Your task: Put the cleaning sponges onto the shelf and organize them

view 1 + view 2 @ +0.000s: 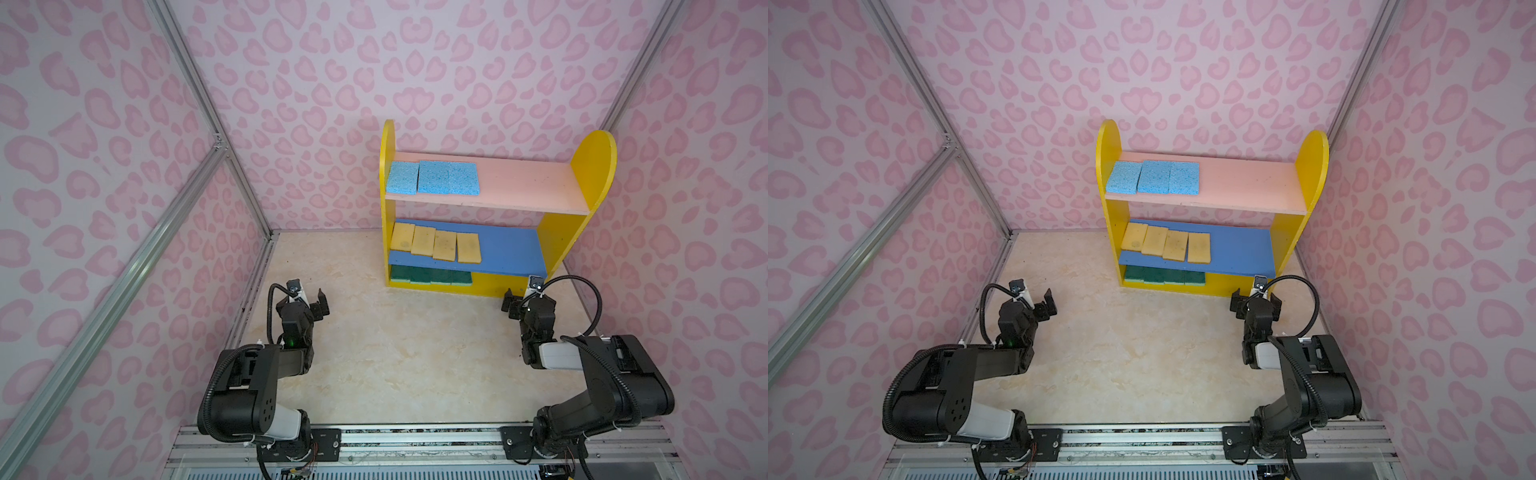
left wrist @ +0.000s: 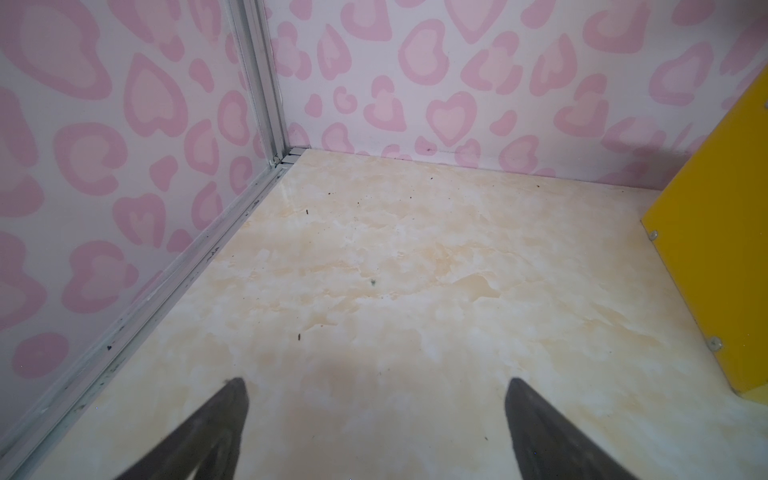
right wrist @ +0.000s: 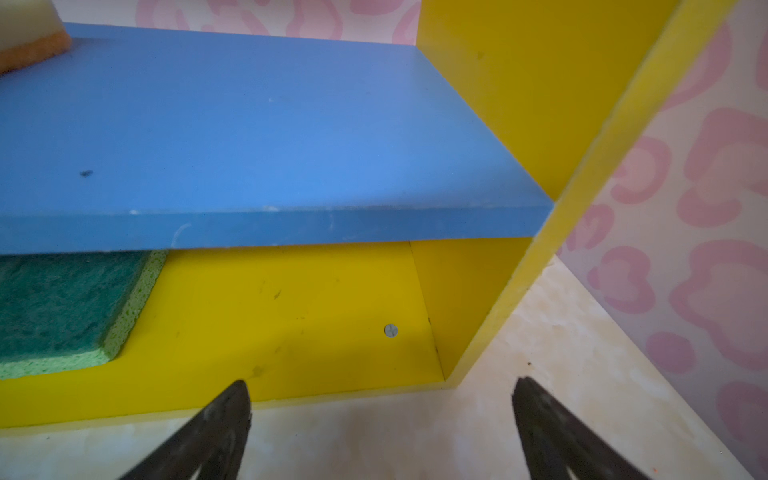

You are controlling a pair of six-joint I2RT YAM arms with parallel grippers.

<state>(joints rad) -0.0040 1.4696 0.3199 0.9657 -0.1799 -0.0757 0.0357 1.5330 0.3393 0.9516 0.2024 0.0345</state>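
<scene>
The left gripper [image 2: 376, 386] has its jaws spread wide and empty over the bare tabletop [image 2: 374, 270], well left of the shelf [image 1: 594, 166]. The right gripper [image 3: 382, 386], also spread and empty, sits just in front of the shelf's yellow base at its right end. Toward the shelf's left side lie three light blue sponges [image 1: 432, 178] on the pink board, four pale yellow sponges [image 1: 436, 245] on the blue board and four dark green sponges [image 1: 432, 276] on the base.
</scene>
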